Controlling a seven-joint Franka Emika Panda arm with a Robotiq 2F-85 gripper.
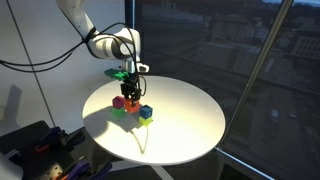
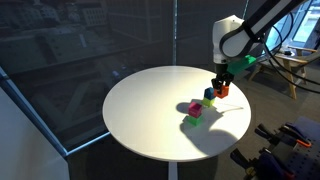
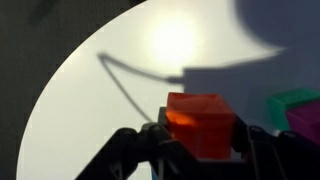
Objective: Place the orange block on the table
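Note:
The orange block sits between my gripper's two black fingers, which are shut on its sides. In both exterior views the gripper hangs over the white round table and holds the orange block well above the tabletop. It does not touch. A blue cube on a yellow-green cube and a magenta cube on a green cube lie on the table below it.
The table's edge curves past dark floor in the wrist view. Dark windows stand behind the table. Black equipment stands off the table. A cable shadow crosses the tabletop.

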